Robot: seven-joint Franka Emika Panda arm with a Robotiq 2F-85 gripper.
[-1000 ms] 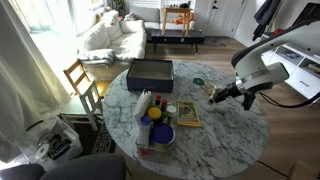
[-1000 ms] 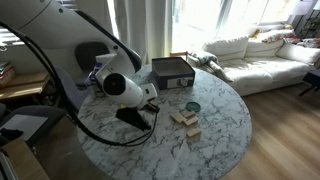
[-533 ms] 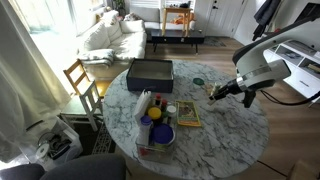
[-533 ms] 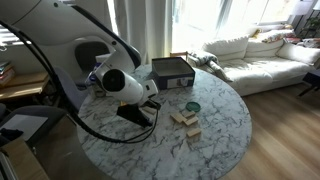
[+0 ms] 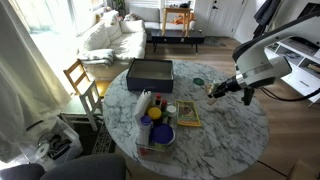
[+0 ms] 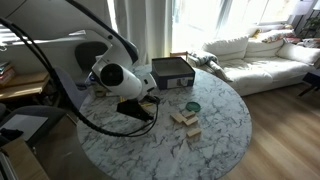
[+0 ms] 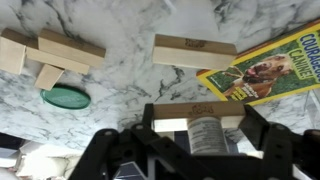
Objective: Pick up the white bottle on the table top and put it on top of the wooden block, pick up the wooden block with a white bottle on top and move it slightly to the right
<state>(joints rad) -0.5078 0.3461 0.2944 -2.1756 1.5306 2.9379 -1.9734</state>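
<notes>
In the wrist view my gripper (image 7: 200,125) is shut on the pale tan wooden block (image 7: 197,111), one finger at each end. The tiny white bottle (image 7: 207,137) stands on top of the block between the fingers. Block and bottle hang a little above the white marble table top (image 7: 125,65). In an exterior view the gripper (image 5: 214,92) holds the block near the table's right side. In an exterior view the gripper (image 6: 147,104) is largely hidden by the arm.
A second loose tan block (image 7: 195,50), a small stack of blocks (image 7: 50,55), a green round lid (image 7: 65,97) and a yellowish book (image 7: 265,65) lie nearby. A dark box (image 5: 150,72) sits at the table's back. A clear plastic bin with clutter (image 5: 156,132) is at the front.
The gripper has risen a little and shifted slightly, carrying the block and bottle with it. Nothing on the table has moved.
</notes>
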